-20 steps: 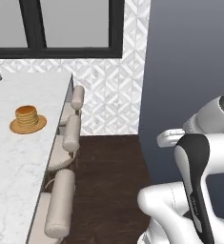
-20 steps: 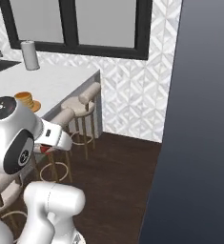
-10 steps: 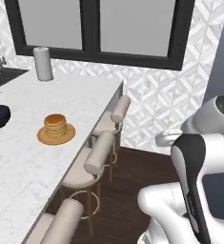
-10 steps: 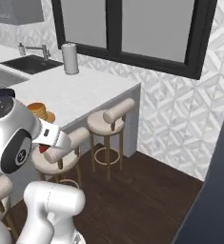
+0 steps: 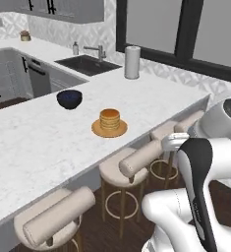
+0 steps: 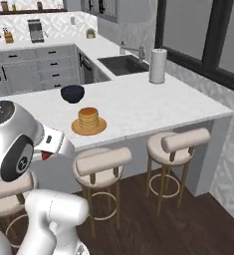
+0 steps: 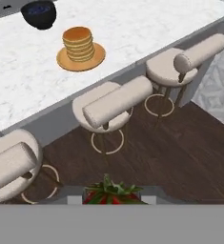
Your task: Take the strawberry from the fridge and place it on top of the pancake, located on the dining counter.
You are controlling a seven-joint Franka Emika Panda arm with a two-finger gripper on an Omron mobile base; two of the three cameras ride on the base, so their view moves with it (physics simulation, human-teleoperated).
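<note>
Strawberry (image 7: 111, 193) sits clamped in the jaws at the bottom of the hand view, its red flesh and green leaves showing just above the grey band; a speck of red also peeks out under the white hand in the right base view (image 6: 46, 156). The gripper (image 7: 112, 198) is closed on the fruit and held above the dark wood floor (image 7: 151, 147), short of the row of stools (image 7: 114, 102). Ahead of the jaws and beyond the nearest stools stretches the counter (image 7: 23, 86), white and marbled. On it, well apart from the jaws, stands the pancake (image 7: 78, 44) stack on its orange-brown plate (image 7: 66, 61). Farther off, past the plate, rests a dark blue bowl (image 7: 39, 13). A paper towel roll (image 5: 132, 62) stands beyond, near the sink (image 5: 89, 64).
</note>
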